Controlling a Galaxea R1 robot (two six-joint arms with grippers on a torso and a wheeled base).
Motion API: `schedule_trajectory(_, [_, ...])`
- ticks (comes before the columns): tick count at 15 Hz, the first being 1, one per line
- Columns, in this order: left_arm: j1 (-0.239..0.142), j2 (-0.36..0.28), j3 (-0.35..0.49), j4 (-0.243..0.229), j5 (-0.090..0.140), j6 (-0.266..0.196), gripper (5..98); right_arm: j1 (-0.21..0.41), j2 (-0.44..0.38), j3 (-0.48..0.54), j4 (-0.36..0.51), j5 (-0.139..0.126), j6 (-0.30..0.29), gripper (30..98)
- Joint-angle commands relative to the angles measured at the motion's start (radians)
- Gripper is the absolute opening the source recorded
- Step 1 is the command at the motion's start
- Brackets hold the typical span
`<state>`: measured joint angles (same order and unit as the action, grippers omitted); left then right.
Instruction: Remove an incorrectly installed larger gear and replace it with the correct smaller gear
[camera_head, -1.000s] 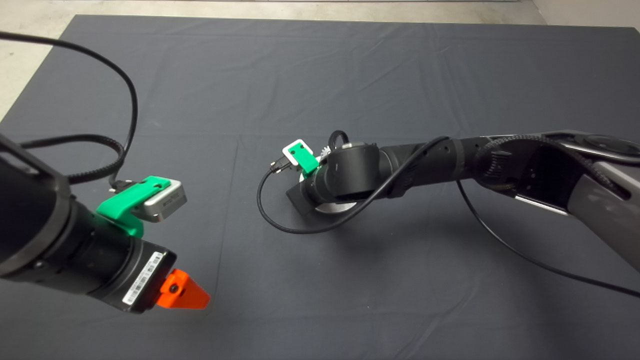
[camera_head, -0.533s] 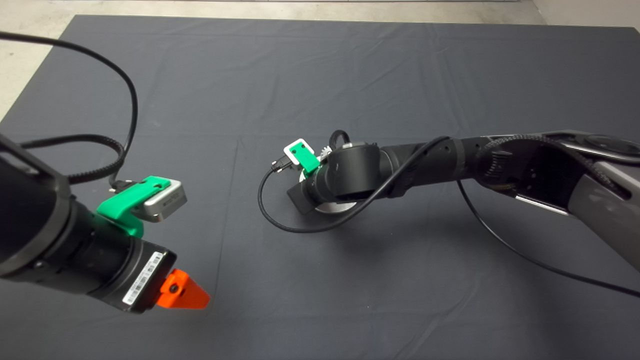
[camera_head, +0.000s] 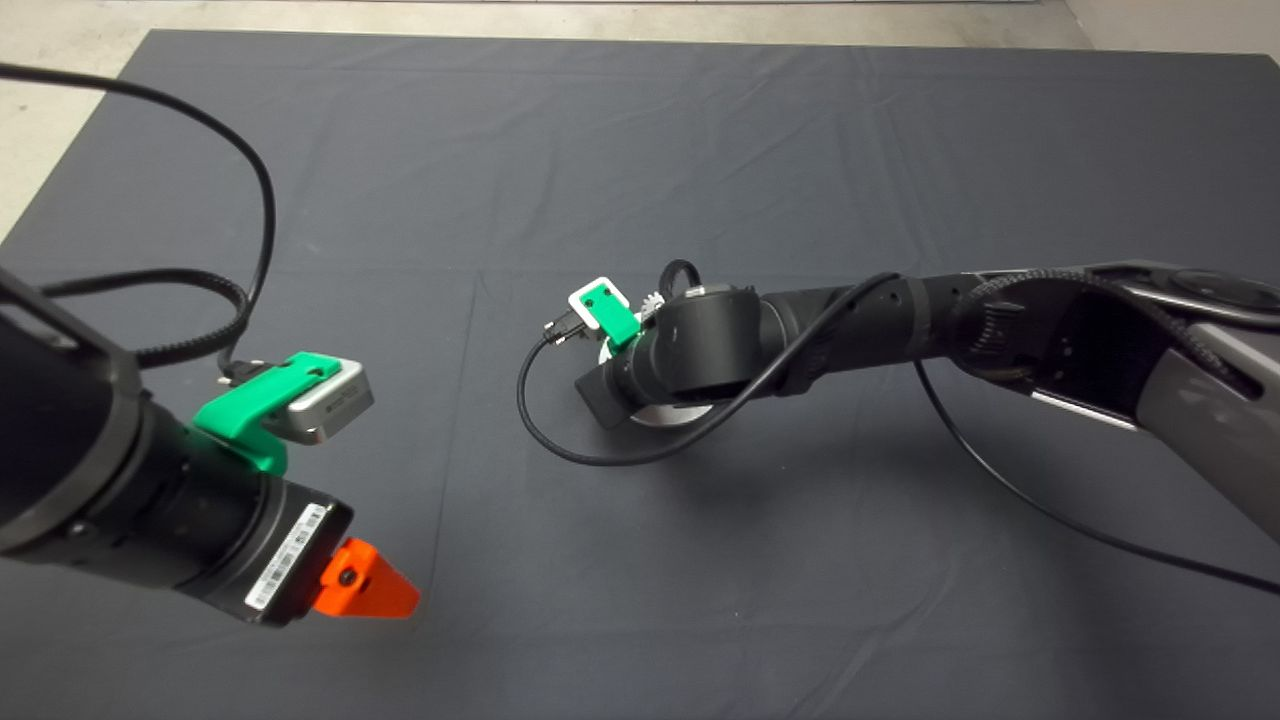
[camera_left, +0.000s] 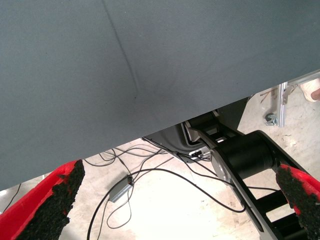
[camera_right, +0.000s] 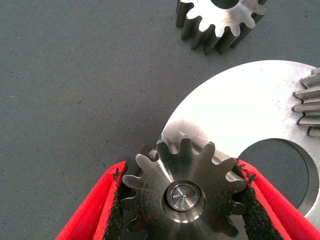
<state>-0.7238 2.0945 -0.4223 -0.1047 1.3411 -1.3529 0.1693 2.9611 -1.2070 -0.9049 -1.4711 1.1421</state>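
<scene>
**Right gripper on a gear at mid-mat**

Dark mat (camera_head: 700, 150) covers the table. Right arm (camera_head: 1000, 330) reaches in to the mat's centre. Left gripper (camera_head: 365, 590) hangs at the lower left, fingers (camera_left: 55, 200) spread wide, nothing between them. Round steel plate (camera_right: 260, 110) with a big hole lies flat on the mat. Right gripper (camera_right: 182, 200) has its pads pressed to both sides of the larger gear (camera_right: 182, 192), which sits on a pin at the plate's edge. The smaller gear (camera_right: 220, 22) lies on the mat just off the plate. A pale gear (camera_right: 310, 102) sits at the plate's far rim.
</scene>
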Motion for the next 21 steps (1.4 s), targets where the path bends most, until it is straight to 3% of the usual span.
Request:
schedule_trajectory(1, [-0.011, -0.001, 0.013, -0.01, 0.001, -0.004, 98.3, 0.016, 0.002, 0.032, -0.02, 0.012, 0.007, 51.1])
schedule_trajectory(15, [-0.011, -0.002, 0.013, -0.01, 0.001, -0.005, 98.3, 0.029, 0.002, 0.032, -0.019, 0.006, 0.031, 50.2])
schedule_trajectory(21, [-0.011, -0.002, 0.013, -0.01, 0.001, -0.005, 98.3, 0.088, 0.002, 0.041, -0.011, 0.006, 0.046, 50.2])
